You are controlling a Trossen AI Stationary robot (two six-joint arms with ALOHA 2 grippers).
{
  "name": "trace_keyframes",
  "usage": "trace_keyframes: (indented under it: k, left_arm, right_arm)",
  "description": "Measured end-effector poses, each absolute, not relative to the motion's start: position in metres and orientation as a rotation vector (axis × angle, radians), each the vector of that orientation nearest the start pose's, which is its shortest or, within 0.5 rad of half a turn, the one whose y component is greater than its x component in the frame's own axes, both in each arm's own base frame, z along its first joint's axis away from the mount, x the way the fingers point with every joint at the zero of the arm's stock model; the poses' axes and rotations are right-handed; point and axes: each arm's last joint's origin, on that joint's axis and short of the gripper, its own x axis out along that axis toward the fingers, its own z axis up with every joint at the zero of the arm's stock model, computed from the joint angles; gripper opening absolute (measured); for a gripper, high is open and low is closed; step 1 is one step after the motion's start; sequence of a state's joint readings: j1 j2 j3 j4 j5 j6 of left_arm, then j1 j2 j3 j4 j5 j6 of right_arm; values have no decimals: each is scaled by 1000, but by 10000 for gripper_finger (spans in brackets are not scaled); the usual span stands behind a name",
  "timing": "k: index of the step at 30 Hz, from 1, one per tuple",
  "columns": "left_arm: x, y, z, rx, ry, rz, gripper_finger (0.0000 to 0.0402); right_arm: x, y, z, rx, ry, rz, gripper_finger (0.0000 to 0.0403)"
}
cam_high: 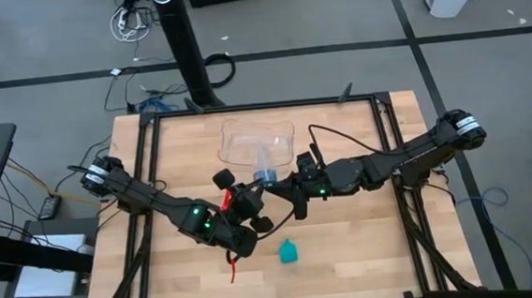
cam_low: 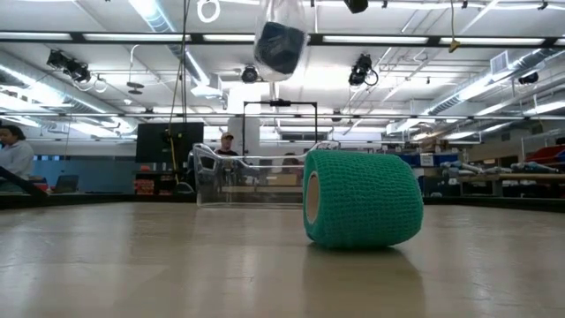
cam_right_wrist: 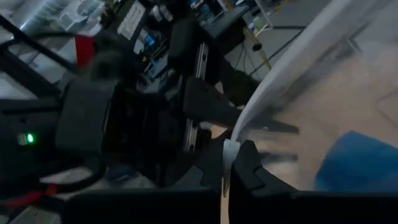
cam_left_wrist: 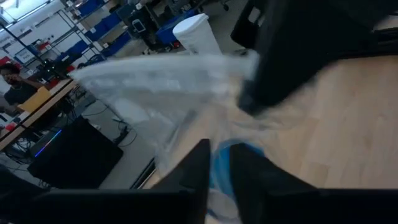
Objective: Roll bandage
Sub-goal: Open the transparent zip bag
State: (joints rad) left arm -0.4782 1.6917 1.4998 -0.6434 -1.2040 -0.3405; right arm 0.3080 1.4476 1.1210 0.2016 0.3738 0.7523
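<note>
1 teal-green bandage [cam_high: 288, 252], wound into a stubby roll, lies on its side on the wooden table [cam_high: 368, 264], toward the front edge and clear of both arms; the low view shows its pale core [cam_low: 312, 198] facing sideways. Just behind it, above the table's middle, 2 grippers meet at a clear plastic bag [cam_high: 265, 160] with a bright-blue roll [cam_high: 266, 176] inside it. The right gripper [cam_right_wrist: 232, 163] has its fingers pressed together on a thin edge of the clear plastic. The left gripper [cam_left_wrist: 219, 167] has its fingers narrowly apart with the bag's plastic at their tips; whether they grip it cannot be told. A clear plastic tray [cam_high: 258, 140] sits farther back. A person [cam_low: 12, 157] stands beyond the table.
</note>
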Motion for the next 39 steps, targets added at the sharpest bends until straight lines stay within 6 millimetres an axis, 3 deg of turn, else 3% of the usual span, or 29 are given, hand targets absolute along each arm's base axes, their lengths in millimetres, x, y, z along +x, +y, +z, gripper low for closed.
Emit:
trace_keyframes:
  k: [4,13,20,25,32,39]
  left_arm:
    - [329,-140,321,332,441,750,10]
    - [330,-142,320,331,471,688,3]
    - [329,-145,313,353,611,482,2]
    - [329,-144,309,405,704,333,2]
    - [338,-131,307,427,786,121,2]
    - [349,-109,306,410,813,-6,2]
  right_arm:
    - [321,94,330,699,101,-89,10]
    - [312,98,335,525,138,-51,74]
    - [276,90,347,354,273,-48,126]
    - [257,94,347,66,364,-5,132]
    - [271,103,323,-396,464,-45,133]
    - [282,101,309,-508,533,29,131]
